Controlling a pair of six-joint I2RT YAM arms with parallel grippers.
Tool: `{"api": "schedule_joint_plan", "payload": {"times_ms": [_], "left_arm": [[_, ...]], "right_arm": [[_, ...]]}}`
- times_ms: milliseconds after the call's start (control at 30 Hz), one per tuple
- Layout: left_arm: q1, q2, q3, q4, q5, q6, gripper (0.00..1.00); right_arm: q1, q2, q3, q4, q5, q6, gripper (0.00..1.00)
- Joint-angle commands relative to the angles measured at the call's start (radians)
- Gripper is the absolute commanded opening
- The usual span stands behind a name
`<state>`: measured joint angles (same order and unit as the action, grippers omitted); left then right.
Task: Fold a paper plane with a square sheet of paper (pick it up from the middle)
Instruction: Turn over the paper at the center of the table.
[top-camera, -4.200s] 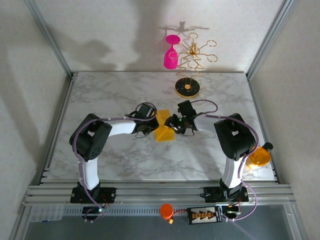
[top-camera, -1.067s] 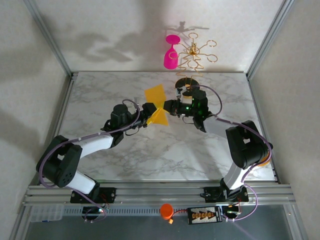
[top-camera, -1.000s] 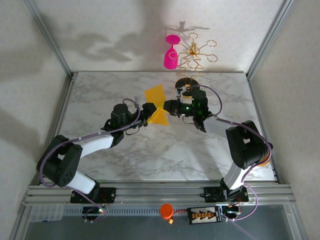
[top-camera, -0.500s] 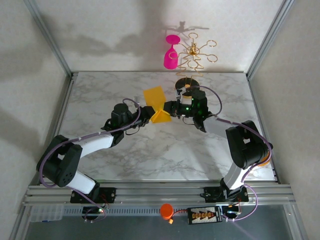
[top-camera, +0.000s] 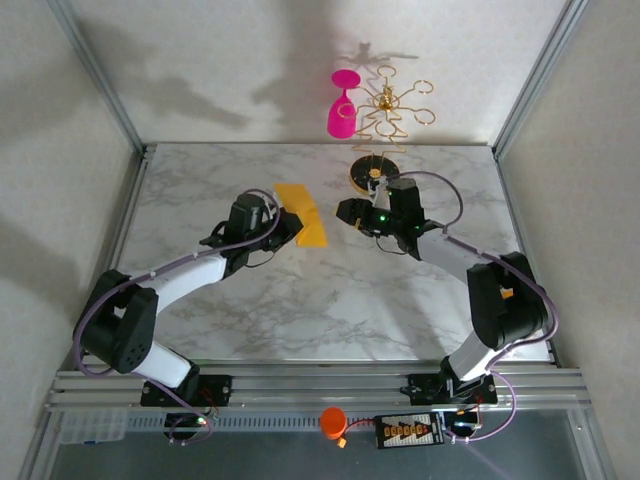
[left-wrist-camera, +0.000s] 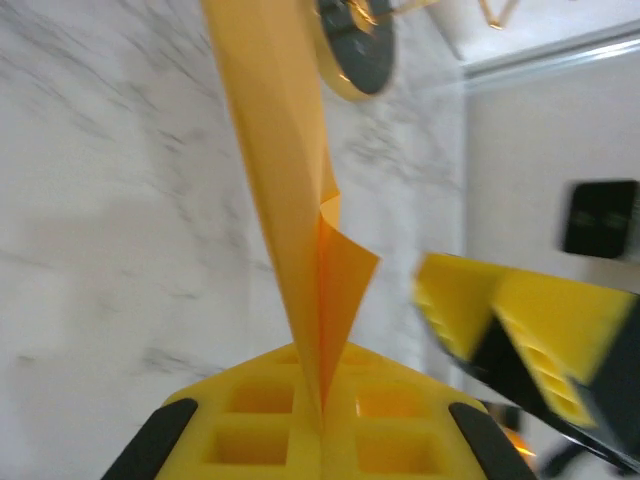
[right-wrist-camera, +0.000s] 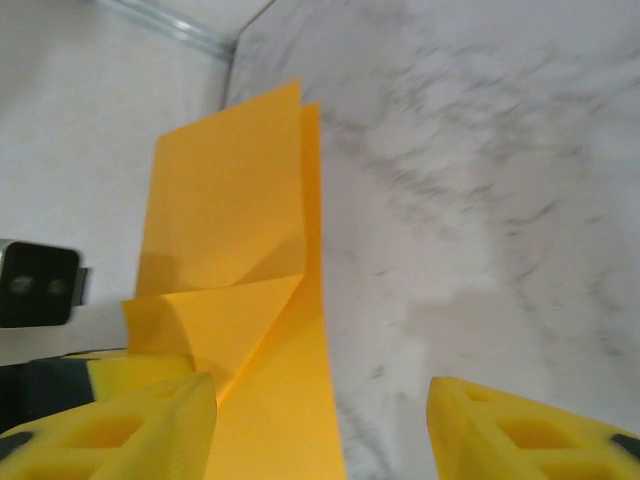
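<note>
Above the far middle of the worktop (top-camera: 330, 300): pinching the part-folded sheet of paper (top-camera: 302, 212) in the left pincer (top-camera: 290, 226).
Pressed together on one edge of the orange-yellow sheet, held clear of the marble, a small creased flap curling just beyond the grip. Beside it, apart from the paper, spread wide with the right pincer (top-camera: 347, 212); close behind that, gold stand (top-camera: 375, 178) and pink wine glass (top-camera: 342, 105).

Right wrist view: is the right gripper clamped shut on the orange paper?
No: the right gripper is open, its yellow fingers wide apart beside the orange paper.
</note>
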<state>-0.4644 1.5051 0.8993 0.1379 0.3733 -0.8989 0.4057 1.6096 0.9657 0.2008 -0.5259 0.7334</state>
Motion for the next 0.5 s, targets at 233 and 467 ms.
{"api": "schedule_joint_plan", "payload": {"times_ms": [233, 467], "left_arm": [[-0.117, 0.201, 0.39, -0.834, -0.849, 0.327, 0.03], [-0.203, 0.393, 0.551, -1.02, -1.093, 0.311, 0.04]], "right_arm": [[-0.007, -0.102, -0.015, -0.147, 0.362, -0.102, 0.77], [-0.021, -0.152, -0.065, -0.158, 0.469, -0.052, 0.8]]}}
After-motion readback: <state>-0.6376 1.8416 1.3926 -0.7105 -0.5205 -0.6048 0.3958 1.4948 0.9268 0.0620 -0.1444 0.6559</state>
